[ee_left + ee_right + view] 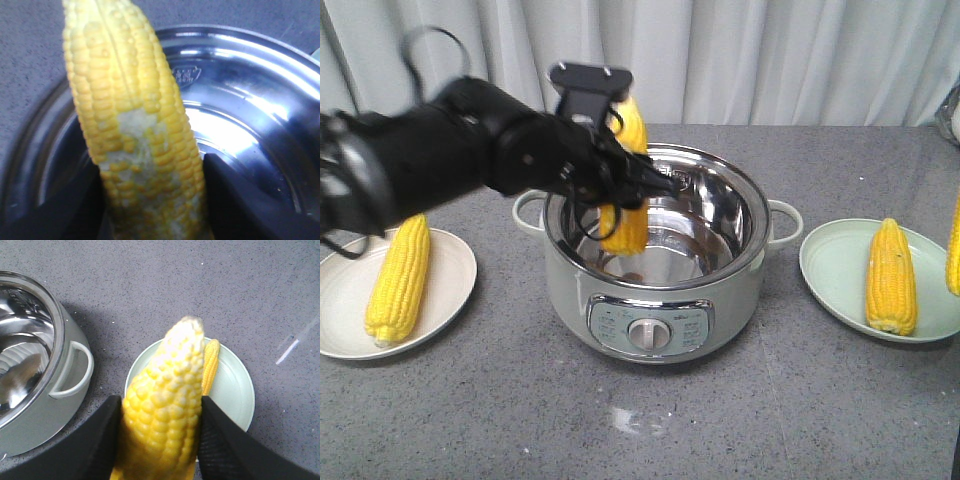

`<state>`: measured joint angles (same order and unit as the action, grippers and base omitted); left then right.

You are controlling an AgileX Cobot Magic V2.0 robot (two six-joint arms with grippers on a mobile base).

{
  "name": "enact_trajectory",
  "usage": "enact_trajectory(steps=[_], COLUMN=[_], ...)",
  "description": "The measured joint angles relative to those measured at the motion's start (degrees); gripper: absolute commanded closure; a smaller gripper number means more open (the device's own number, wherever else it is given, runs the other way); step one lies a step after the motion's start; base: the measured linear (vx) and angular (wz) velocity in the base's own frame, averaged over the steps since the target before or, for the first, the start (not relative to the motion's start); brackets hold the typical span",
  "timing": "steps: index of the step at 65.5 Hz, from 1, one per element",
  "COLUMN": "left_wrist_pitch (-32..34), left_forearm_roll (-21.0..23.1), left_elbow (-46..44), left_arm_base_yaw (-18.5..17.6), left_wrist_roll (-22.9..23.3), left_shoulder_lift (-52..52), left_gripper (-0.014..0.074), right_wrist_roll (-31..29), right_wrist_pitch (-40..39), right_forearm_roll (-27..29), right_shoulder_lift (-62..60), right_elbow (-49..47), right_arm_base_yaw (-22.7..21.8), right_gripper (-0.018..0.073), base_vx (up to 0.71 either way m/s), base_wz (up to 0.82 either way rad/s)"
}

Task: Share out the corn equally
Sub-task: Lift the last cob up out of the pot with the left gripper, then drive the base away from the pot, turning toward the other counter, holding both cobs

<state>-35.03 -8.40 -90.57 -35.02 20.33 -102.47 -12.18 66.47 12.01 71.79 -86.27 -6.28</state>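
Note:
My left gripper (620, 190) is shut on a yellow corn cob (632, 128), holding it upright over the open steel pot (720, 215). In the left wrist view that cob (135, 125) fills the space between the black fingers (235, 200). My right gripper (160, 435) is shut on another cob (165, 400) above the pale green plate (235, 390), where one cob (211, 365) lies. In the front view that plate (830, 265) holds its cob (890, 275), and the held cob (954, 245) shows at the right edge. A white plate (450, 270) on the left holds one cob (400, 280).
The pot has side handles (785, 220) and a front dial (642, 333); its inside looks bare in the left wrist view (240, 100). Everything stands on a grey speckled counter (640, 430) with a curtain behind.

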Motion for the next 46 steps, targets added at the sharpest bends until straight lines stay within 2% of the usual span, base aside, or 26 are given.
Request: enact_trajectory(steps=[11,25,34,46], left_wrist_pitch=[-4.4,-12.7,-18.4,-24.2], left_forearm_roll=[0.0,-0.4,-3.2,-7.0], left_elbow=[0.0,0.0,0.0,0.0], left_arm_base_yaw=[3.7,10.3,14.2,16.9], left_wrist_roll=[0.3,0.4,0.4,0.4], left_shoulder_lift=[7.3,15.4,19.3,23.2], left_gripper=[0.0503,0.0503,0.0503,0.0503], right_wrist_roll=[0.0,0.0,0.0,0.0], right_wrist_pitch=[0.0,0.0,0.0,0.0], right_forearm_roll=[0.0,0.0,0.0,0.0], right_shoulder_lift=[0.0,0.0,0.0,0.0], right_elbow=[0.0,0.0,0.0,0.0], right_arm_base_yaw=[0.0,0.0,0.0,0.0], right_gripper=[0.0479,0.0479,0.0479,0.0479], base_vx=[0.0,0.0,0.0,0.0], base_wz=[0.0,0.0,0.0,0.0])
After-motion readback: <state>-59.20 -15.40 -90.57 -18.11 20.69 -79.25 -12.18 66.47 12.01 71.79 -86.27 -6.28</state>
